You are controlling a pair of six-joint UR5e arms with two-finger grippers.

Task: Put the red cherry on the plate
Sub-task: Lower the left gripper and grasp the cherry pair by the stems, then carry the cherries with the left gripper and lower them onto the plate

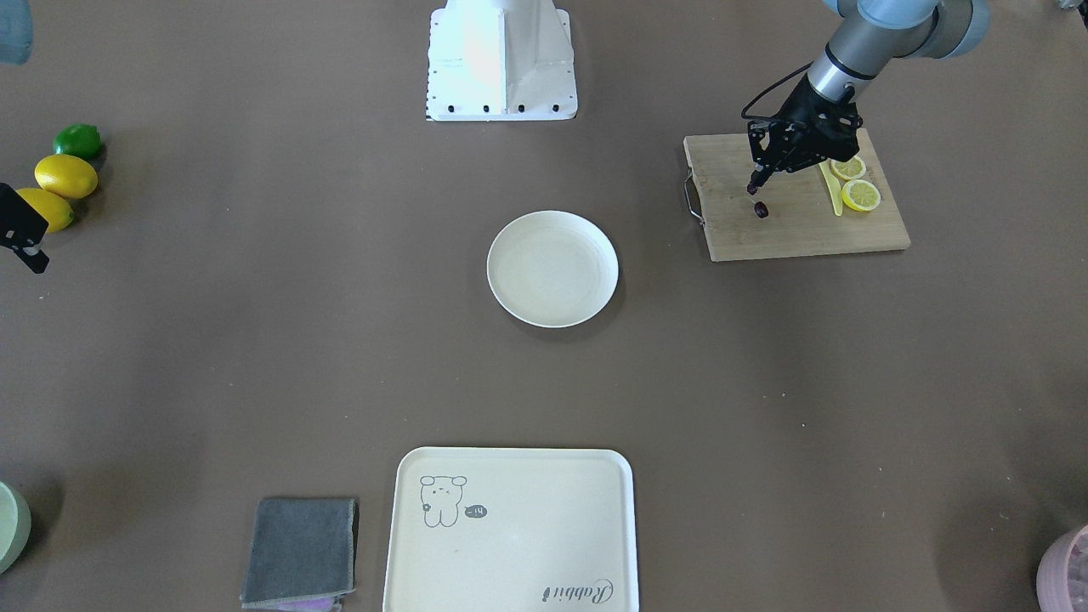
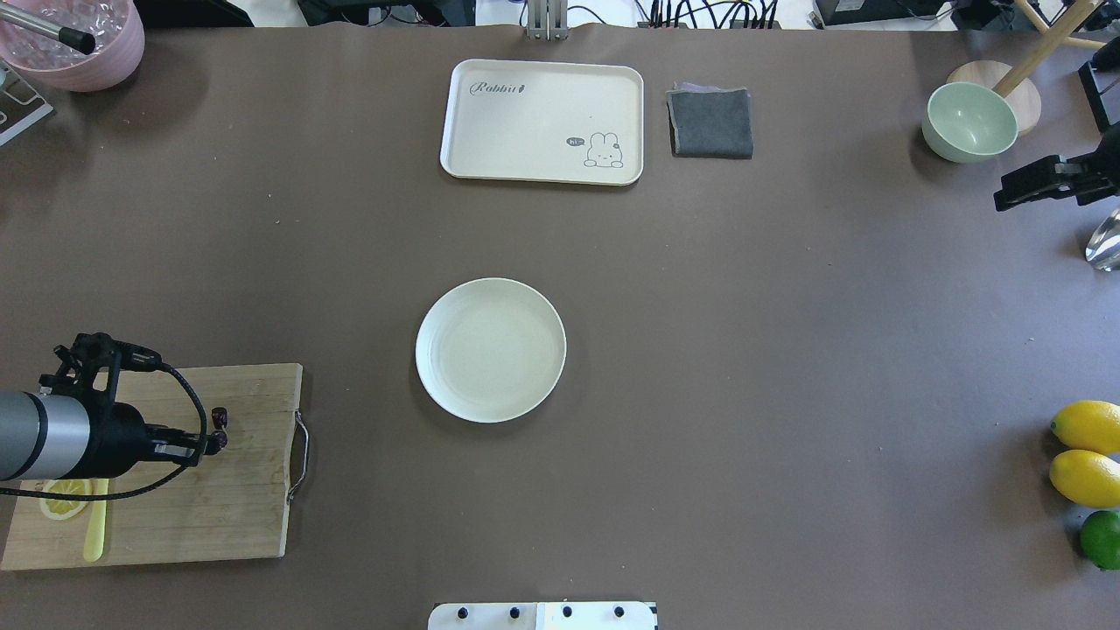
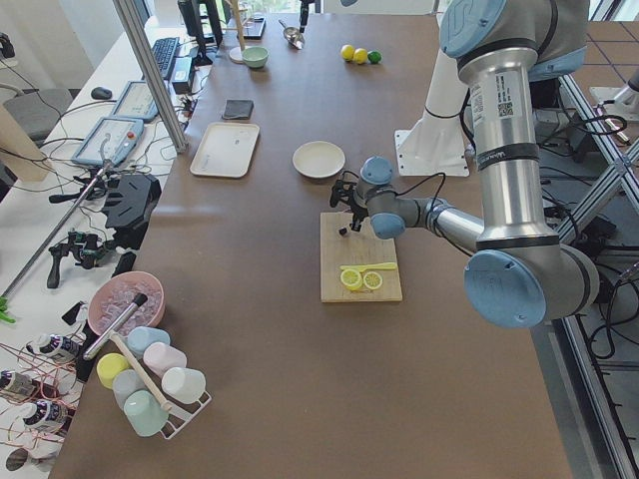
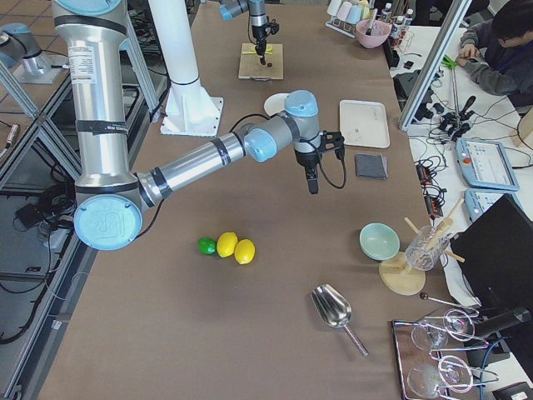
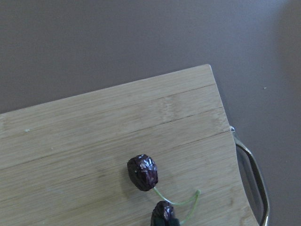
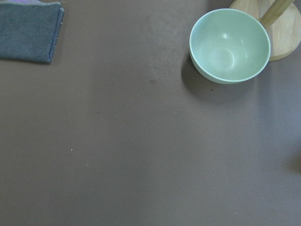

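Observation:
The red cherry (image 5: 142,172) is a pair of dark maroon fruits on a thin green forked stem, over the wooden cutting board (image 1: 799,234). One fruit (image 1: 761,209) hangs or rests just off the fingertips; the other sits at the tip of my left gripper (image 1: 753,187), which looks shut on it. Whether the pair is clear of the board is hard to tell. The round cream plate (image 1: 552,269) stands bare at the table's middle, well away from the board. My right gripper (image 2: 1002,199) hovers at the far side, wide open, holding nothing.
Lemon slices (image 1: 860,195) and a yellow knife (image 1: 830,189) lie on the board behind the left gripper. A cream tray (image 2: 542,122), grey cloth (image 2: 710,122), green bowl (image 2: 969,121), pink bowl (image 2: 74,44), whole lemons (image 2: 1089,451) and a lime (image 2: 1102,538) line the table's edges.

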